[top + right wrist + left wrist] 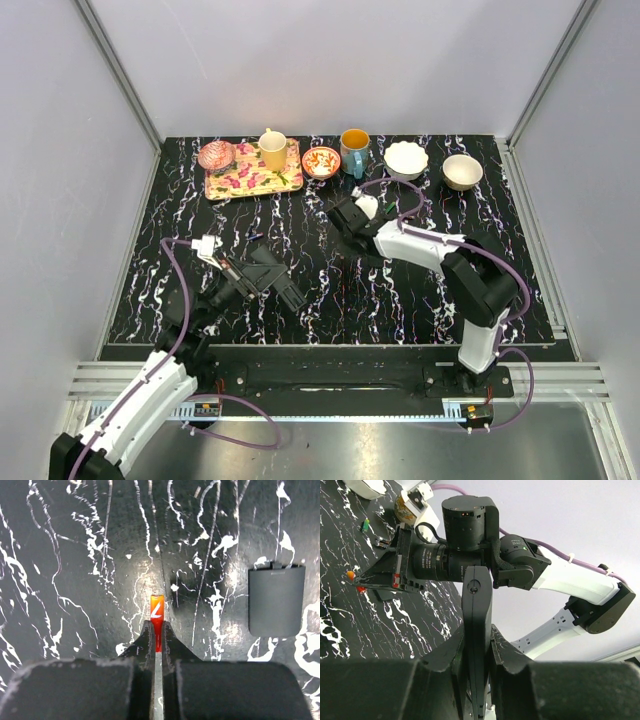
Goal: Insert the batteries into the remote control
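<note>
This is a robotics lab test cell: a black marbled bench boxed in by plain grey panels on aluminium posts. Two robot arms, left and right, are bolted along the bench's near edge and trail purple cables. Assorted crockery lines the bench's far edge.

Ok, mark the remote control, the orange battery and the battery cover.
remote control (476, 620): left wrist view, middle of the bar.
orange battery (157, 611): right wrist view, its exposed end.
battery cover (276, 602): right wrist view, panel's centre.
</note>
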Motion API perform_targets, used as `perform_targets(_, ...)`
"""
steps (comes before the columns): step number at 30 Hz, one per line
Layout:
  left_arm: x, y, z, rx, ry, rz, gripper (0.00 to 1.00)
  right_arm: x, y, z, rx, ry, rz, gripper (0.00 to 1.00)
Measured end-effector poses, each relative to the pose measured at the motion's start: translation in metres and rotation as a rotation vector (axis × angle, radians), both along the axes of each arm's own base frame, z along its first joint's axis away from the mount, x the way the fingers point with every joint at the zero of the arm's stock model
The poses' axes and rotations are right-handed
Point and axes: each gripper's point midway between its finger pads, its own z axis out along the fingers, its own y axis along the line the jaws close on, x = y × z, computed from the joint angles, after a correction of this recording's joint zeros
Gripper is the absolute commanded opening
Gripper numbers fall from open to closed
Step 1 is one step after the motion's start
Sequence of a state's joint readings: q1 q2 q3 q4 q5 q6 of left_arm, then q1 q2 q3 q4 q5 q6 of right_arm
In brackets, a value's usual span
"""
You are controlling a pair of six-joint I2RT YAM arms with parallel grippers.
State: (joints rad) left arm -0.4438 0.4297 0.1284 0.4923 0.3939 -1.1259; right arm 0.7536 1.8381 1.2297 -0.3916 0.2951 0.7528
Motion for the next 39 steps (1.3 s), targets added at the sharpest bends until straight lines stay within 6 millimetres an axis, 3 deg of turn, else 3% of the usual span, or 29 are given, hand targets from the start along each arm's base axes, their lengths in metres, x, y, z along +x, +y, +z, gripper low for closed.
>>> perform_targets(10, 0.001, 0.005, -0.007, 0.023, 0.02, 0.037, 0.0, -0.005, -0.003, -0.029, 0.086, 0.134, -0.319, 0.0)
perform_targets(13, 0.001, 0.006, -0.008, 0.026, 0.022, 0.043, 0.0, -0.005, -0.003, -0.032, 0.1, 0.141, -0.367, 0.1)
perform_targets(14, 0.001, 0.006, -0.008, 0.025, 0.022, 0.043, 0.0, -0.004, -0.005, -0.032, 0.099, 0.141, -0.381, 0.19)
perform_targets(18, 0.002, 0.006, -0.01, 0.032, 0.026, 0.044, 0.0, -0.002, -0.004, -0.033, 0.099, 0.143, -0.404, 0.36)
perform_targets(24, 0.002, 0.007, -0.017, 0.05, 0.046, 0.047, 0.0, -0.001, -0.003, -0.031, 0.105, 0.142, -0.409, 0.48)
perform_targets(31, 0.002, 0.007, -0.018, 0.051, 0.049, 0.047, 0.0, -0.007, -0.005, -0.03, 0.056, 0.16, -0.337, 0.52)
perform_targets(36, 0.001, 0.007, -0.018, 0.054, 0.047, 0.048, 0.0, -0.017, -0.012, -0.028, -0.058, 0.169, -0.098, 0.58)
perform_targets(39, 0.0, 0.008, -0.016, 0.053, 0.033, 0.049, 0.0, -0.026, -0.021, -0.015, -0.101, 0.121, 0.092, 0.62)
